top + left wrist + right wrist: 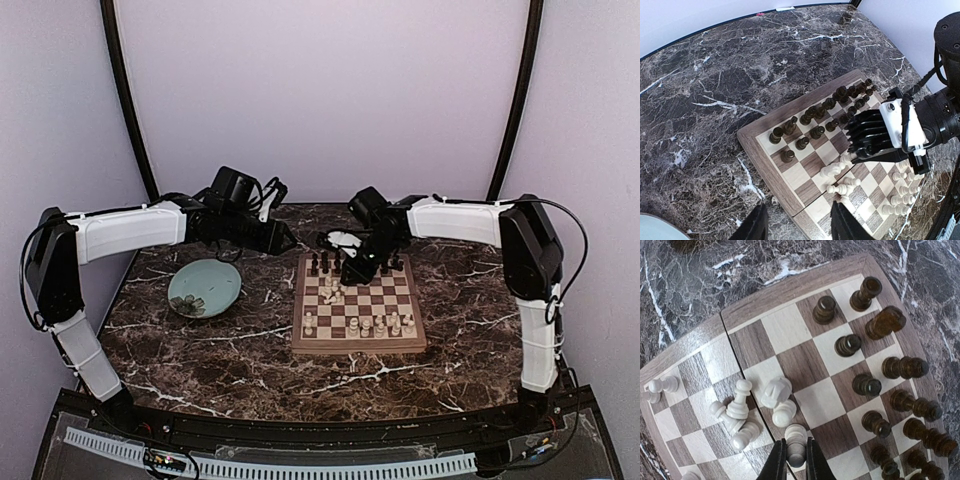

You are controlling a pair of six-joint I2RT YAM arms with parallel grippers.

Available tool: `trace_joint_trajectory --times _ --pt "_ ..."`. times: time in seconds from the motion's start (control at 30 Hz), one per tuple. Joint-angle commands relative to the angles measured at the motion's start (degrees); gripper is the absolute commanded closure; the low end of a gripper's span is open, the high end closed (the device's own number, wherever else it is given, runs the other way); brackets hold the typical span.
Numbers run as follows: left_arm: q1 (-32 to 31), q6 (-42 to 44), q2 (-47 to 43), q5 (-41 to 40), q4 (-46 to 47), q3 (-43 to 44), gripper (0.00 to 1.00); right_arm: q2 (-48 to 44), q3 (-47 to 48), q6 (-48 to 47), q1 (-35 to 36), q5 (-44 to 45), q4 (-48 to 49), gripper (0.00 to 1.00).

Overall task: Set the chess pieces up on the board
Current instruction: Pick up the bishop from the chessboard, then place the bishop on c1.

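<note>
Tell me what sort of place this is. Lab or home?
Probably a robot lab test cell, not a home: two white-and-black robot arms mounted at the near edge of a dark marble-pattern table, plain pale backdrop walls all round, and a square wooden chessboard staged as the task prop.

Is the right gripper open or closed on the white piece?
Closed. In its wrist view the right gripper holds a white chess piece, both fingers tight against its sides.
</note>
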Motion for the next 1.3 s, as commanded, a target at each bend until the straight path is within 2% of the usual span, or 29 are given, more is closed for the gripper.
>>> trace_joint_trajectory --times 0.0,0.3,0.47,0.97,1.27 --pt "0.3 0.5 -3.0 0.6 -0.5 1.8 0.56 -5.9 -2.9 -0.1 -1.2 1.2 -0.3 0.94" --pt "0.2 0.6 -3.0 0.4 -0.5 1.8 0.55 -13.4 -8.7 -0.7 -0.8 0.0 -0.2 0.94" --pt "0.2 0.5 -3.0 0.4 -0.5 1.8 0.56 -15.3 -10.8 -2.5 1.9 -2.1 -0.6 0.94" --pt "0.3 0.9 -3.3 -0.1 -0.7 1.7 0.56 -11.7 -10.6 -5.5 11.8 -0.1 -2.1 0.94" --pt "0.2 0.9 -3.6 -0.1 -0.7 1.8 0.56 -10.8 -11.8 -7.3 13.9 1.6 -3.2 0.93"
